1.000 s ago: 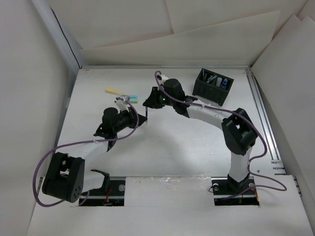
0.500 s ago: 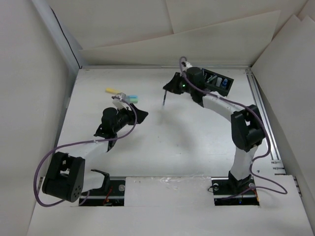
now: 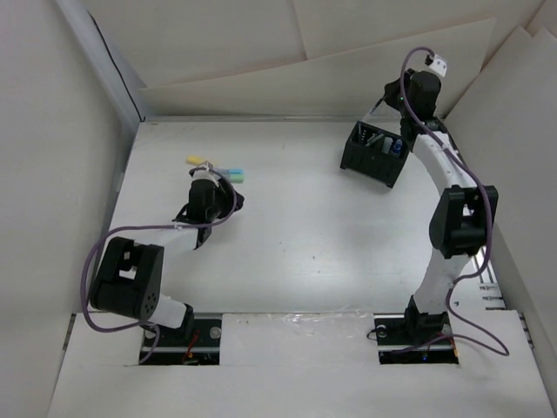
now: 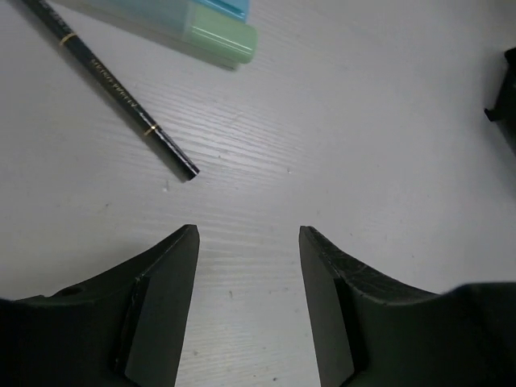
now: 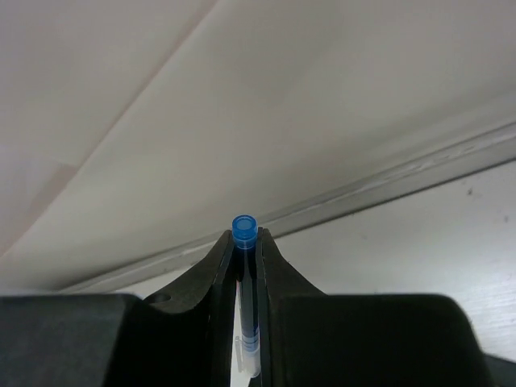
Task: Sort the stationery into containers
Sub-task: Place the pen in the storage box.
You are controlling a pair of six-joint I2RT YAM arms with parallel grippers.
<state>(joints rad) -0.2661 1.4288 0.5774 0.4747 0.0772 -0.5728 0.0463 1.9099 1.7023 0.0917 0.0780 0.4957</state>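
My right gripper (image 5: 245, 235) is shut on a blue-capped pen (image 5: 244, 228), held upright between the jaws. In the top view it (image 3: 392, 94) is raised near the back wall, above the black two-compartment organiser (image 3: 375, 155), which holds several pens. My left gripper (image 4: 248, 234) is open and empty, low over the table. Just ahead of it lie a thin dark pen (image 4: 113, 76) and a light-blue highlighter with a green end (image 4: 197, 20). In the top view the left gripper (image 3: 231, 199) is just in front of the light-blue highlighter (image 3: 231, 173), and a yellow highlighter (image 3: 198, 161) lies further left.
White walls close in the table on the left, back and right. A metal rail (image 3: 466, 209) runs along the right edge. The right arm (image 3: 452, 218) stands tall along the right side.
My right gripper has carried the pen from the table's middle up and right to above the organiser. My left gripper has drawn back left, nearer the highlighters.
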